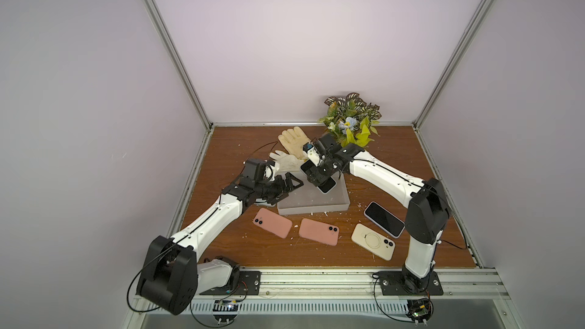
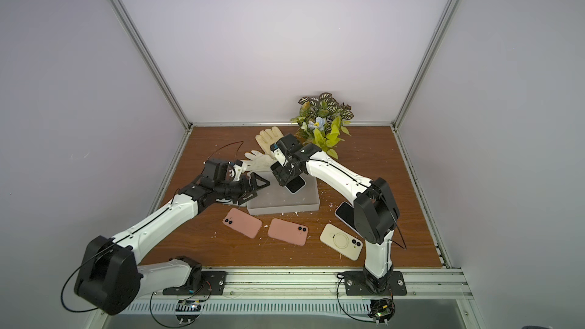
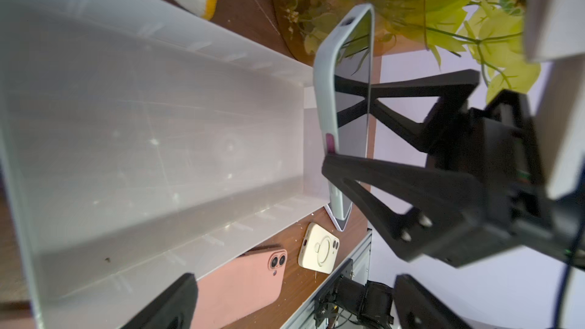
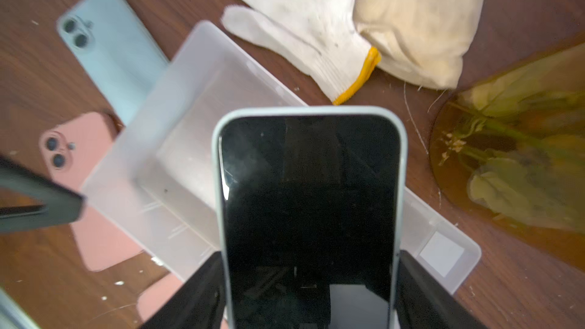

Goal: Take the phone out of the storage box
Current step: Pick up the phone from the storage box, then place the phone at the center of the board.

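- The right gripper (image 1: pixel 320 181) pinches the phone (image 4: pixel 310 200) by its long edges.
- The phone hangs tilted over the far part of the storage box (image 1: pixel 313 208).
- The left gripper (image 1: pixel 289 189) is spread wide at the box's left end.
- A white glove (image 1: pixel 286 161) lies just beyond the box.

Soft even light; wrist views blurred; reflections on phone (image 3: pixel 352 121).

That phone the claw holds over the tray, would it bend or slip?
The phone is probably stiff: it juts straight out of the right gripper without sagging. Slipping looks possible: the fingers pinch only its smooth case edges around the middle. If dropped, the glass screen might crack on the storage box.
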